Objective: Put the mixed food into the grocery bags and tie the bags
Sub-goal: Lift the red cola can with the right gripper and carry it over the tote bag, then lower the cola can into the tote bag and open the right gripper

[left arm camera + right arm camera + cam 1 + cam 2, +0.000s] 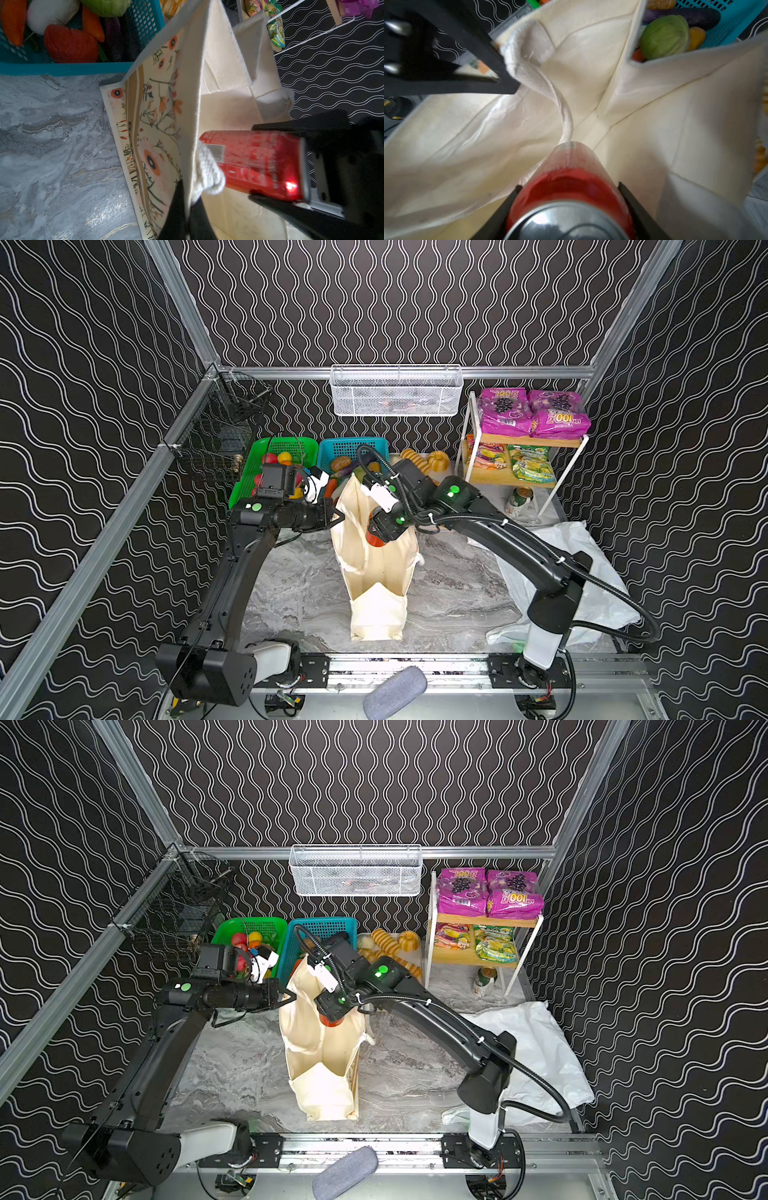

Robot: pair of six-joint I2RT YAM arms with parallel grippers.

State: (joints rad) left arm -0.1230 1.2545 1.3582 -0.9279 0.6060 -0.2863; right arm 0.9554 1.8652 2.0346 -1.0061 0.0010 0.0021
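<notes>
The cream canvas tote (376,572) (322,1056) stands upright mid-table, its mouth open. My left gripper (338,516) (188,199) is shut on its flower-printed rim (187,116) beside a handle. My right gripper (376,537) (570,185) is shut on the red drink can (259,162) (569,180), held inside the tote's mouth. The white plastic carrier bag (582,572) lies flat at right under the right arm. Purple grape packets (532,412) sit on the shelf. Cabbage (664,37), white radish (49,14) and red toy vegetable (70,43) lie in the blue basket (353,445).
A green basket (249,481) of toy fruit stands at back left, golden breads (419,460) behind the tote. The white-framed wooden shelf (523,441) has a tin (519,502) below it. A white wire basket (395,391) and a black one (216,435) hang on the rails.
</notes>
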